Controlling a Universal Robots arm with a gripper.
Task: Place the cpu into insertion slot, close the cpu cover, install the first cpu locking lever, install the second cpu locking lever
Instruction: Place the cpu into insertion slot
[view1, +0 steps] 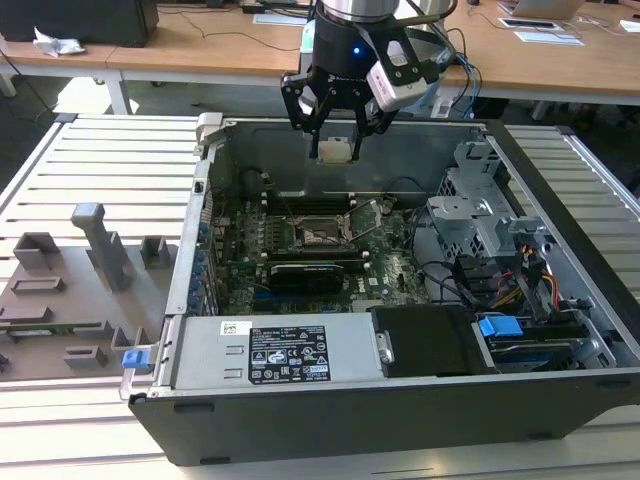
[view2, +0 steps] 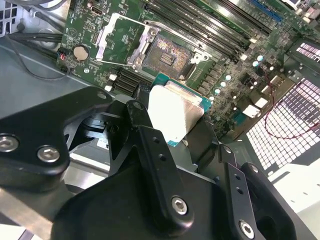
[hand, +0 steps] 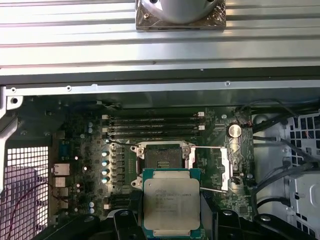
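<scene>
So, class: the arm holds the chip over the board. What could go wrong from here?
The cpu hangs in the gripper above the open cpu socket; lowered off-square, it might bend the socket's contacts. The raised locking lever beside the socket could snag the gripper coming down.

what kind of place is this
Probably a robotics lab or workshop: an open computer case on a slatted metal table, the gripper holding the cpu over the motherboard, wooden desks behind.
</scene>
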